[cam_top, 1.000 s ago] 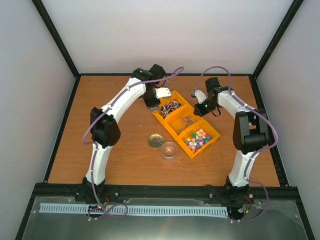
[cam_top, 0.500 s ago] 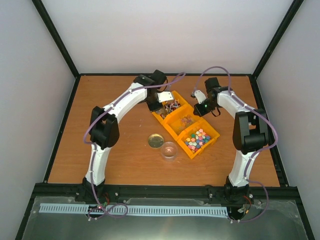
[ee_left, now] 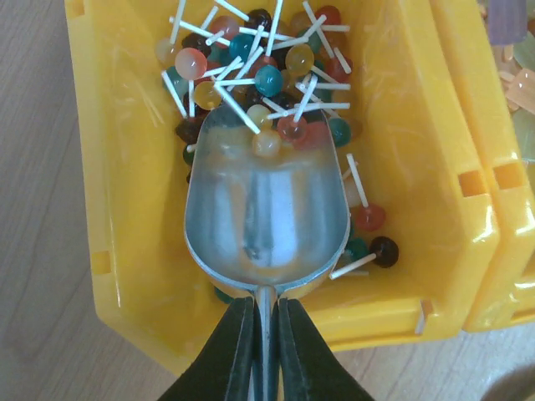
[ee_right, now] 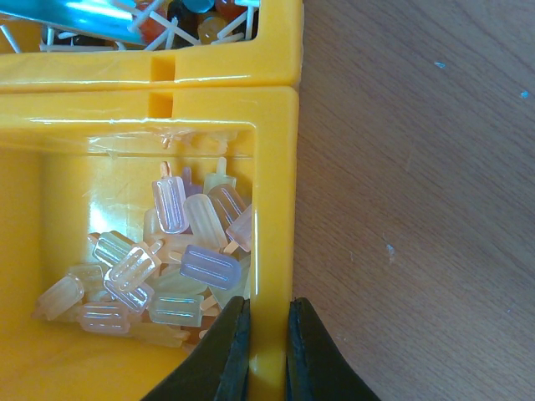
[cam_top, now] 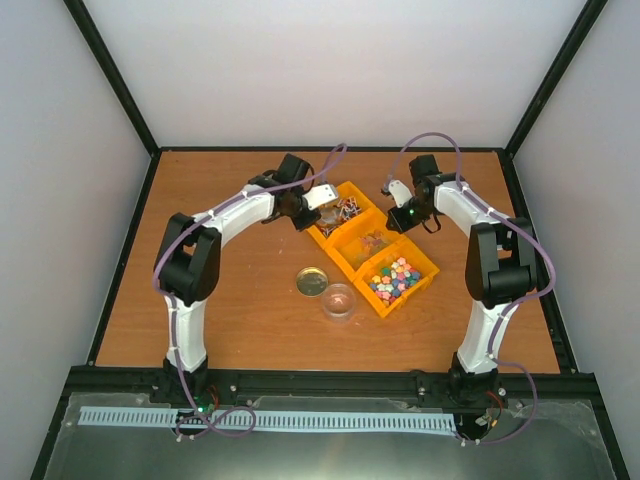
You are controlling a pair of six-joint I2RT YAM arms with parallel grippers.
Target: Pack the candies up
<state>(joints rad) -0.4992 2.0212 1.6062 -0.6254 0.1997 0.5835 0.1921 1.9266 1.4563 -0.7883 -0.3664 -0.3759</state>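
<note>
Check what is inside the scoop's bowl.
The metal scoop is nearly empty: a couple of lollipops sit at its front lip. Whatever lies in the yellow bin beneath it is covered.

Handle of the shiny metal scoop [ee_left: 266,225] is covered by the black left gripper [ee_left: 266,305] and cut off at the bottom edge. Some round multicoloured stick candies [ee_left: 269,80] are hidden under its bowl. From above, contents of the yellow plastic bin [cam_top: 360,198] toward the bench's far edge can be resolved.
</note>
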